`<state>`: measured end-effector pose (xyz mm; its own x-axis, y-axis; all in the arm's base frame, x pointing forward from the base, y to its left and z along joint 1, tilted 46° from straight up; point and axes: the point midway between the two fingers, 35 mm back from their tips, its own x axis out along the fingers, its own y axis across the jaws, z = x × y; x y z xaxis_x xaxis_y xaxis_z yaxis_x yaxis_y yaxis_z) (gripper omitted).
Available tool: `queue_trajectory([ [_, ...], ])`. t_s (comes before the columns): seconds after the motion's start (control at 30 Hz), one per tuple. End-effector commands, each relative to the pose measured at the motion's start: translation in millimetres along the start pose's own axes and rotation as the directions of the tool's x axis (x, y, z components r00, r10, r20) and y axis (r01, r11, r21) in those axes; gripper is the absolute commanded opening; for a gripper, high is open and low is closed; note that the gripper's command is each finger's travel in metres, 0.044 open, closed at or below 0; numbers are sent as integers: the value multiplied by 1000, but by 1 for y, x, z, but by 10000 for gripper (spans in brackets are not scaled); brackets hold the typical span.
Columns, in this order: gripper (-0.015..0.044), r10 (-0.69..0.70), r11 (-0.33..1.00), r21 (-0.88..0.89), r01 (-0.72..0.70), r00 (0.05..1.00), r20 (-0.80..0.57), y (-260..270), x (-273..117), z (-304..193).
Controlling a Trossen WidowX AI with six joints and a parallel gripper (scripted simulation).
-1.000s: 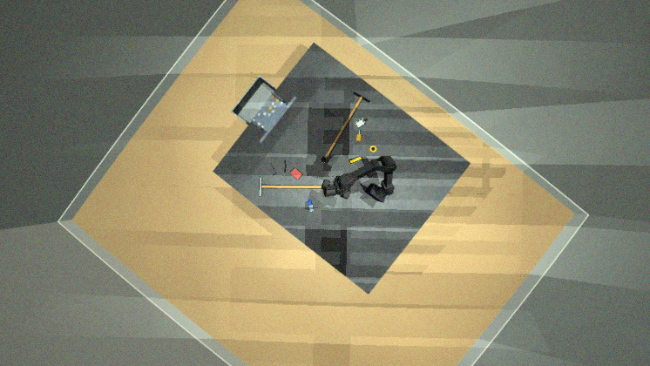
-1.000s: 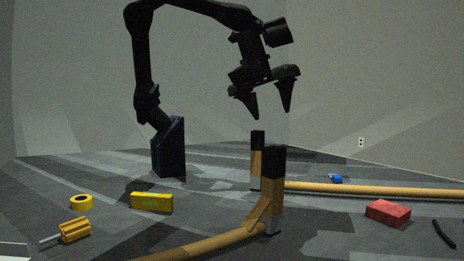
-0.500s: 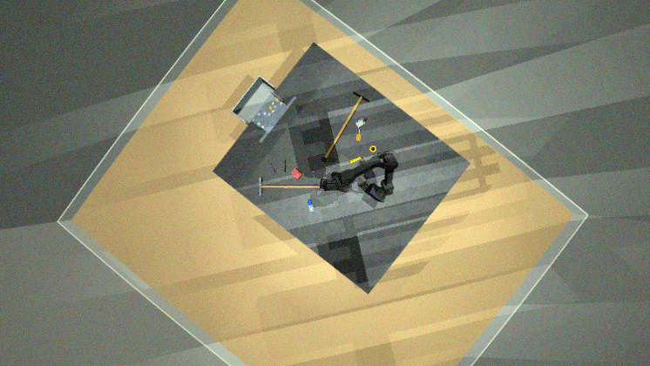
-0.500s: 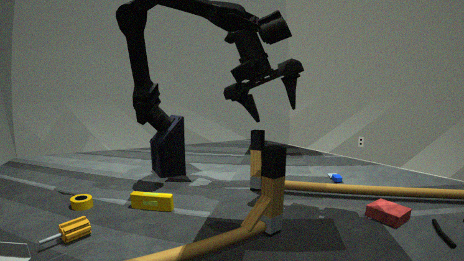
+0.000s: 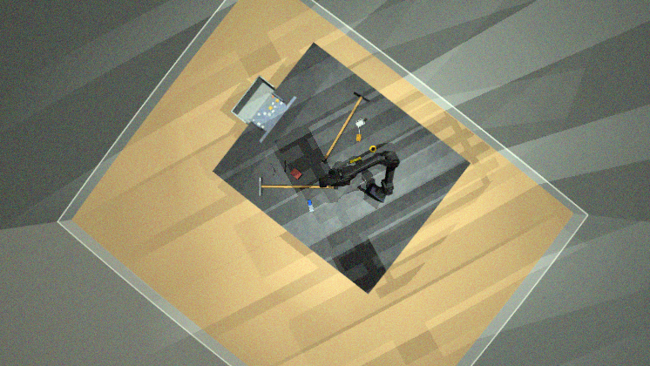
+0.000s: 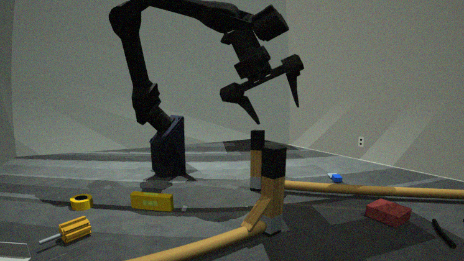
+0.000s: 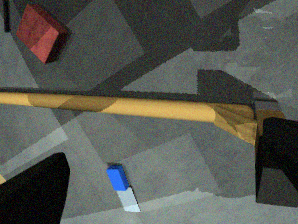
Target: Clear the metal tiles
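My gripper is open and empty, above and beside the black-capped upright grip of a long wooden-handled tool with a grey crosswise head. In the wrist view the right finger partly covers the grip. A second long wooden-handled tool has a dark head and its own upright grip. Both lie on the table. Several small white and orange tiles lie on the bluish bench plate; the open catch box adjoins its far end.
A short orange-handled scraper, yellow tape roll, yellow block, red block, blue-and-white item and black rod lie around. A bar edges the plate.
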<state>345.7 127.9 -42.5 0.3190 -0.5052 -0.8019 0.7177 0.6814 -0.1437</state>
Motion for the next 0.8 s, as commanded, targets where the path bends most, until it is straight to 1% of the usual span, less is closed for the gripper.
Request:
queue_trajectory([
  [0.0, 440, 18, 997, -72, -17, 1000, 21, 1, 1, 9],
  [0.37, 440, 58, 967, -251, -39, 996, 68, 4, 2, 32],
  [0.77, 440, 91, 900, -435, -28, 988, 126, 5, 3, 57],
])
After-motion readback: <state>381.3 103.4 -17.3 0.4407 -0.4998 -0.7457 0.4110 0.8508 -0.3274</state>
